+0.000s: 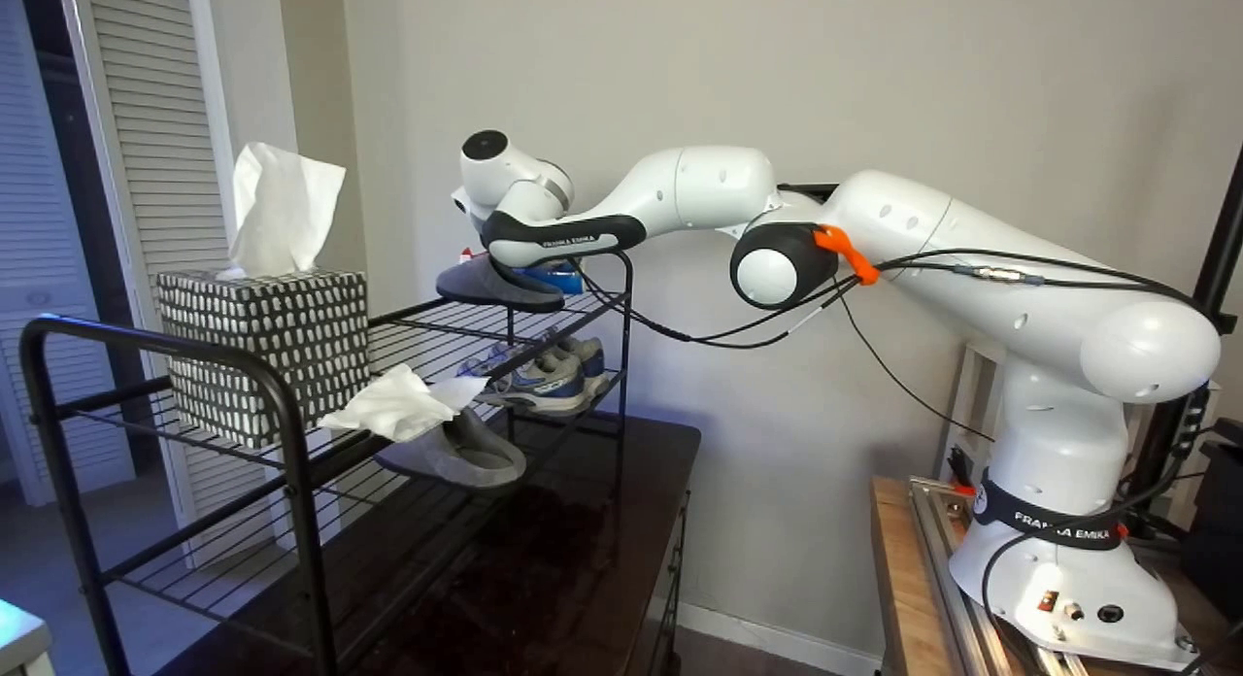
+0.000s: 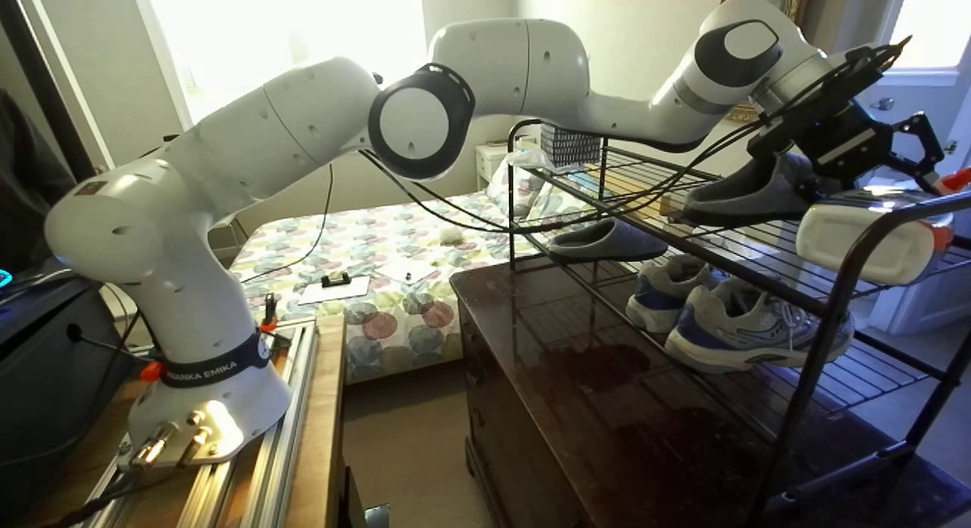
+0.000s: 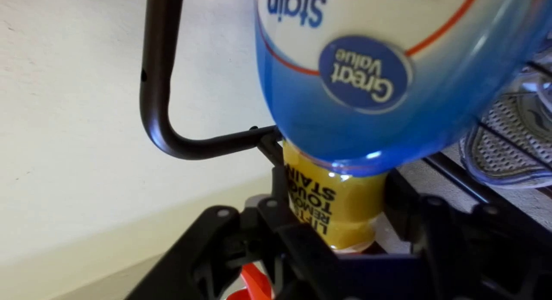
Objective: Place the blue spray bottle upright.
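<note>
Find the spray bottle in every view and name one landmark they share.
In an exterior view: the bottle is just left of centre, partly hidden by a slipper.
In an exterior view: the bottle is far right, near mid-height.
Wrist view: the bottle fills much of the upper right, cut by the top edge.
Shared landmark: the rack, in all three.

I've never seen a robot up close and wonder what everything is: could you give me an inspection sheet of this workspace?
Surface: black wire rack standing on a dark dresser.
Job's things: blue spray bottle atop the rack, on its side, not upright.
Clutter: patterned tissue box, loose tissue, grey slippers and sneakers, all on the rack.
Gripper: fingers either side of the bottle's yellow neck; whether they grip is unclear.
Cables: black cables sag beneath the white arm.
Surroundings: bed, bright window, louvred door.
</note>
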Robot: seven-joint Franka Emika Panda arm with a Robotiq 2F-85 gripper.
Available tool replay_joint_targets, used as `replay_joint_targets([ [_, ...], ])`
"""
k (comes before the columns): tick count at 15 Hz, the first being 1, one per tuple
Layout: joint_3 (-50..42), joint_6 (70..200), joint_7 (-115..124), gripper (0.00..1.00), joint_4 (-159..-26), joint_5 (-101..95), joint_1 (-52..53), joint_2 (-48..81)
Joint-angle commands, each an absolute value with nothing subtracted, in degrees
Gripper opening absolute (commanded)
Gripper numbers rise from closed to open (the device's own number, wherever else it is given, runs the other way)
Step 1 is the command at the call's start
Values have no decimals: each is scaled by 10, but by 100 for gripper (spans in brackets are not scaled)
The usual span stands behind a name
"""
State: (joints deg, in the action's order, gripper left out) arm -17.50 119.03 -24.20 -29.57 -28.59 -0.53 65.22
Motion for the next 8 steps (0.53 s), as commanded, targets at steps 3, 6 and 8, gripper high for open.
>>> replay_joint_targets([
  [3, -162, 1150, -230, 30, -276, -254, -12, 623],
  [6, -153, 1136, -215, 30, -276, -230, -18, 605],
  [8, -148, 1132, -204, 30, -275, -216, -22, 593],
])
